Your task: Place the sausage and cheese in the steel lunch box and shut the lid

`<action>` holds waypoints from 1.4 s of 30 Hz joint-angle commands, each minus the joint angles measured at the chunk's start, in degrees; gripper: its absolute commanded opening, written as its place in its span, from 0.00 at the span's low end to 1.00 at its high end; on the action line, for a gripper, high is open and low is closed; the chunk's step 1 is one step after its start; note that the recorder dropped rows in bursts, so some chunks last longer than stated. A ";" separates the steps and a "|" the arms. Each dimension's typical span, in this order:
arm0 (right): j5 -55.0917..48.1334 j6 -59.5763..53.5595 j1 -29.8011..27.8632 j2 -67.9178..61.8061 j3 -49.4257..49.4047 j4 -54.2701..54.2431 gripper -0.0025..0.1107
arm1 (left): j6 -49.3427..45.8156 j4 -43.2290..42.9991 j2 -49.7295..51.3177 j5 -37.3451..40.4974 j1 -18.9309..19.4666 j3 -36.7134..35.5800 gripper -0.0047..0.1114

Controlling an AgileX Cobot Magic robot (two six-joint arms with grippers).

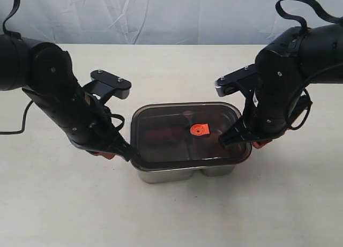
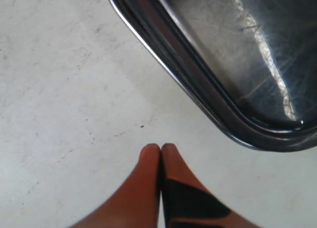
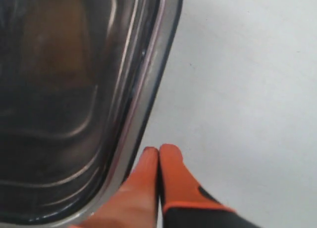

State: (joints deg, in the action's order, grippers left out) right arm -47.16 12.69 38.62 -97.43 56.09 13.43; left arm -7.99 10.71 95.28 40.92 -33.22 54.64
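Two closed grippers flank the lid (image 1: pixel 177 124), which lies on the box (image 1: pixel 177 174) near the middle of the table (image 1: pixel 171 220), long axis running between them: left gripper (image 2: pixel 161 148) just off one corner, right gripper (image 3: pixel 158 150) nearer, at the opposite rim.

Dark tinted lid (image 1: pixel 161 142), orange valve (image 1: pixel 199 130); shiny silver box (image 1: pixel 161 176); black arms (image 1: pixel 64 107), orange fingertips (image 2: pixel 148 161); cream table (image 1: pixel 171 220).

One steel lunch box (image 1: pixel 177 175), one lid (image 1: pixel 161 124) (one orange valve (image 1: pixel 199 130)), two grippers (image 2: pixel 161 148) (image 3: pixel 158 150)
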 commanded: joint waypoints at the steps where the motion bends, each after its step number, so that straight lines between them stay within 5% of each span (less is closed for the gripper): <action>1: 1.42 -0.44 0.05 0.02 0.27 0.22 0.02 | 0.40 0.26 0.01 -0.14 0.01 0.14 0.04; 26: -0.83 5.55 0.05 1.18 3.07 9.23 0.02 | 0.30 -0.11 -0.88 -0.84 0.01 1.47 0.04; 32: 6.13 4.31 0.05 5.43 4.25 6.50 0.02 | 0.03 -1.83 -5.72 -4.54 0.01 2.98 0.04; 42: 15.19 -1.25 0.05 3.14 4.25 0.76 0.02 | -18.73 18.26 -3.46 -6.83 0.01 2.98 0.04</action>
State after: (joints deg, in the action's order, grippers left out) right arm -33.71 12.17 38.62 -93.51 60.12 14.58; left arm -22.74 24.82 90.17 34.45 -33.22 57.36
